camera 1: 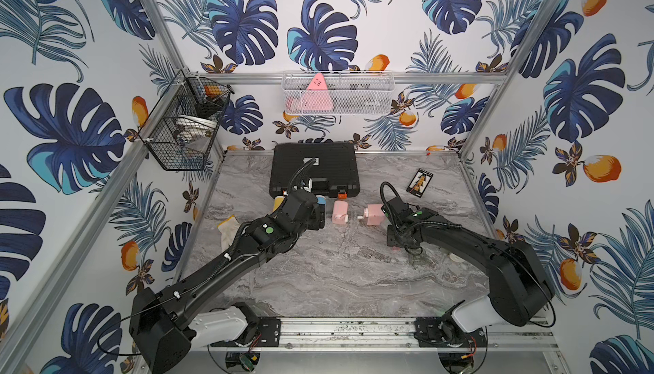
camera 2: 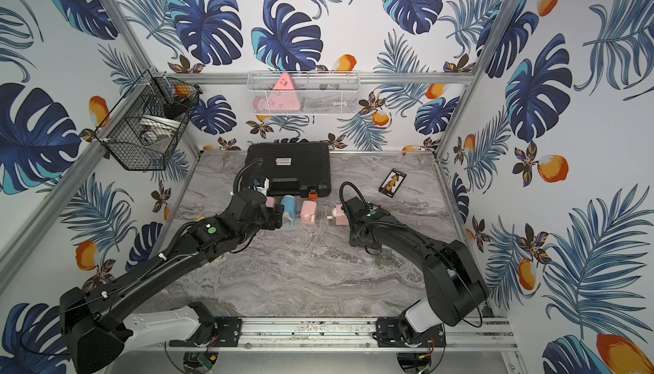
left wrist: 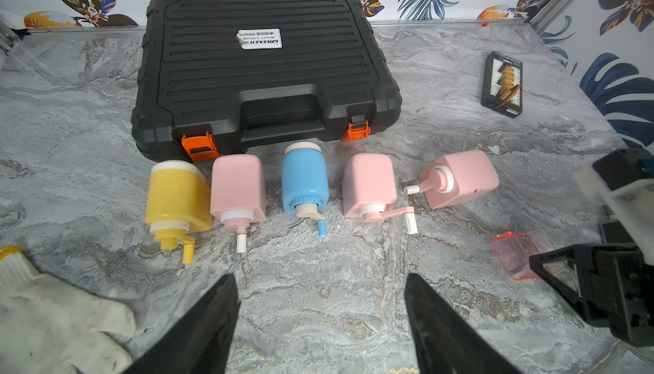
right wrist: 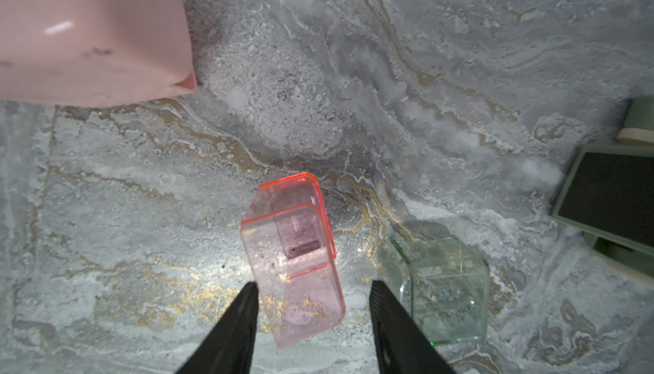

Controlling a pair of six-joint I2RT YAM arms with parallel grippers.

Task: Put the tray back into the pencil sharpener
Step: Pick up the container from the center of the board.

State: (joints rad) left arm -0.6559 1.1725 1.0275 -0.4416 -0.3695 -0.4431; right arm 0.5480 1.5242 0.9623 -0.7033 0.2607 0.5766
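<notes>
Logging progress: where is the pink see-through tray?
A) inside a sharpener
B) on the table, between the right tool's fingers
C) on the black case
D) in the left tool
B: the tray lies on the table between the spread fingers of the right tool.

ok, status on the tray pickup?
Left gripper open, empty. Right gripper open, astride pink tray on table, no grip yet. Clear tray close beside it.
</notes>
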